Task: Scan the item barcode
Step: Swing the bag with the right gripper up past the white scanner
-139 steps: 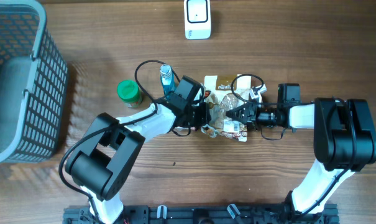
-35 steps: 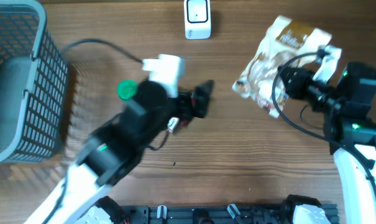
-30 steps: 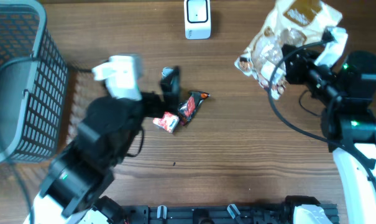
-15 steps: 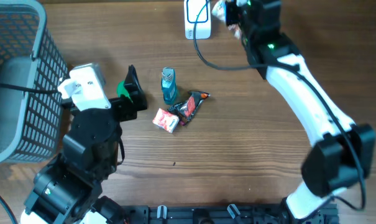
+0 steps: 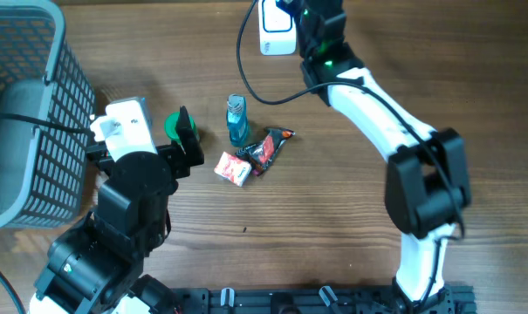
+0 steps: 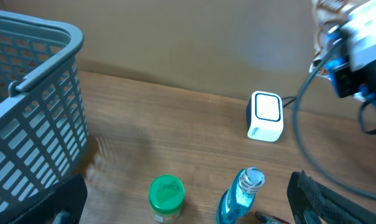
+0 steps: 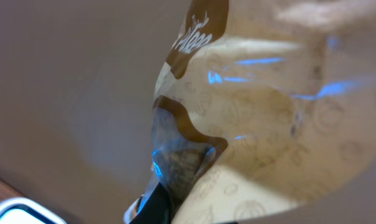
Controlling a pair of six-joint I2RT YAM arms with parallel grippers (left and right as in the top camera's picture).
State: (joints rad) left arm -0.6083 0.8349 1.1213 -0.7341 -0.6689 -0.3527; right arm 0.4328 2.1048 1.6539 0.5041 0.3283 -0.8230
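The right gripper [image 5: 312,12] is clamped shut on the snack bag [image 7: 256,124], one dark finger [image 7: 154,208] showing at the pouch's lower edge. Held up in the air over the far edge of the table [image 5: 333,227], the bag sits just beside the white scanner [image 5: 277,26]. Only the right wrist view shows the bag close up: a crinkled, see-through pouch with a brown printed panel carrying white script, and blue glints on the film. No barcode can be made out there. The overhead view barely shows the bag, which lies past the top of the frame, but it does show the right arm stretched out to the far edge. The left wrist view shows a sliver of the bag above the right gripper, higher than the scanner. The left gripper [image 5: 187,139] hangs wide open and empty toward the table's left side, near a green-lidded jar [image 6: 166,193], a blue bottle [image 5: 236,119] and two small packets [image 5: 250,160], with the grey basket [image 5: 28,113] at the left edge.
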